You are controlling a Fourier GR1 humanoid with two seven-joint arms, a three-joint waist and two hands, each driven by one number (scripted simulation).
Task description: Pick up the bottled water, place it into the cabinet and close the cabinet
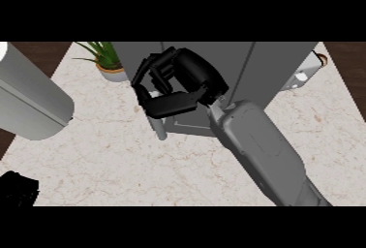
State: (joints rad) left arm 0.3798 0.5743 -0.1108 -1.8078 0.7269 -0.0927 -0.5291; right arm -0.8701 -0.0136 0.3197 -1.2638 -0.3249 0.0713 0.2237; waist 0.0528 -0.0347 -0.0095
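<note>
The robot's right hand [175, 82], black and curled, sits at the upper centre of the frame against the tall grey metal cabinet [279, 68], its fingers and thumb bent round toward the slim pale vertical door handle [159, 127] that shows just below it; whether they actually clamp the handle or only press beside it cannot be told. The bottled water is not visible anywhere (likely it is already inside the cabinet, or hidden behind the hand), so the step in hand looks like shutting the door. The risk from here is the curled fingers slipping off the handle or being caught between door and frame as it swings, leaving the door ajar. The left hand [18, 190] shows only as a dark shape at the lower left edge, and its state cannot be told. Around it on the pale marble counter [107, 164] stand a small green potted plant [107, 60] near the cabinet's left side, a large grey cylinder [28, 101] at the far left and a small white object [304, 72] at the upper right; none blocks the door.
</note>
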